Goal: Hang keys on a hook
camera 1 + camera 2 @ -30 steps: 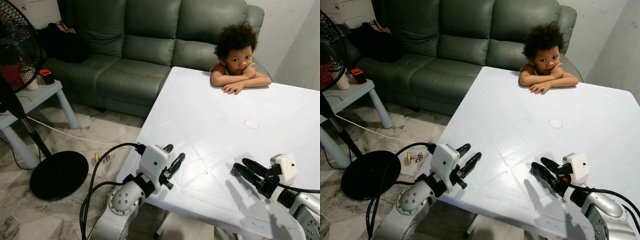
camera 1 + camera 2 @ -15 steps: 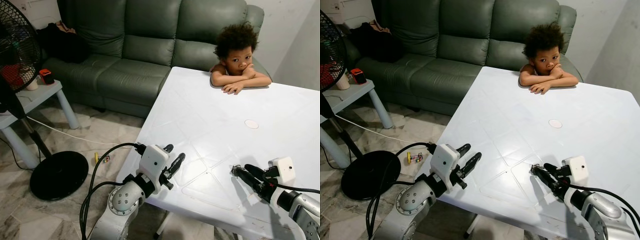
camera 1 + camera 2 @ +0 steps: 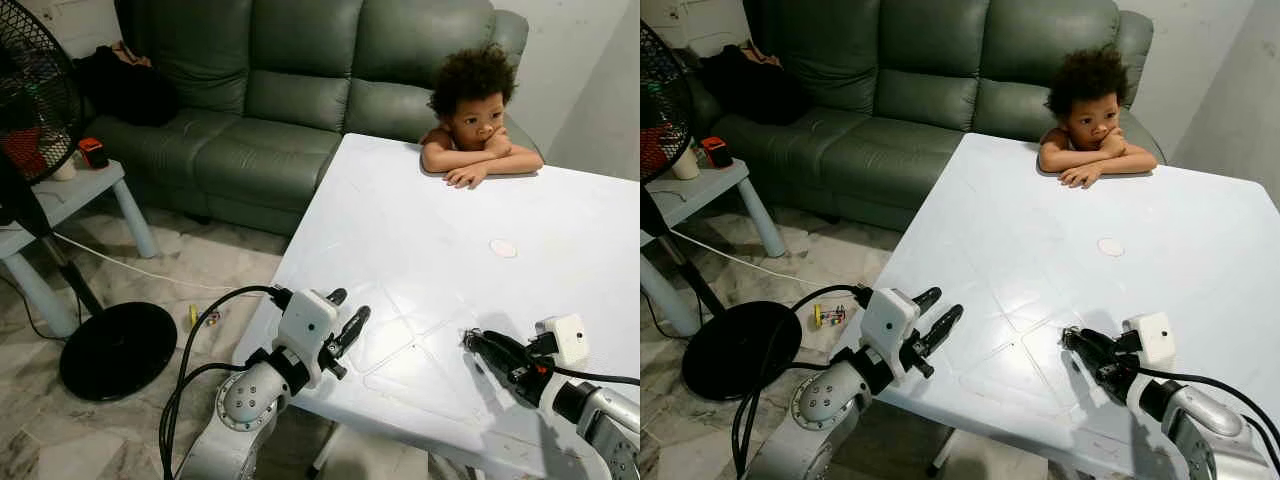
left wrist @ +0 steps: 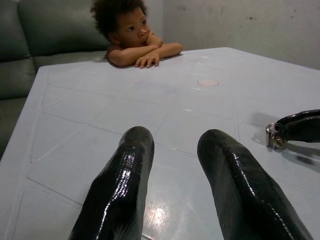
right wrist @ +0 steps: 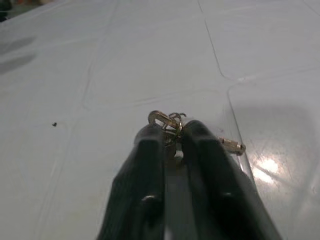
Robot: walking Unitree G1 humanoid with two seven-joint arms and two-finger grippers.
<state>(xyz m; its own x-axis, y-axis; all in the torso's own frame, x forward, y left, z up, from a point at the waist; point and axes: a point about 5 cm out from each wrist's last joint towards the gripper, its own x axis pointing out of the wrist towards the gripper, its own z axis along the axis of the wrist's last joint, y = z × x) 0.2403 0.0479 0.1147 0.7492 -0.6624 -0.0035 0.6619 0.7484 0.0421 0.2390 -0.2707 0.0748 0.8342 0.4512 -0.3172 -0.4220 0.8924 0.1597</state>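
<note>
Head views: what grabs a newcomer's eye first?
A child leaning on folded arms at the far edge of the white table, in front of a green sofa. Nearer, the right gripper is shut on keys low over the table, while the left gripper hovers open at the near edge.

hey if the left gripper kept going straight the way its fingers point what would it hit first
Probably nothing close: the left gripper points low across the bare white plastic table, with the right gripper and its metal keys off to one side. Depth is uncertain.
</note>
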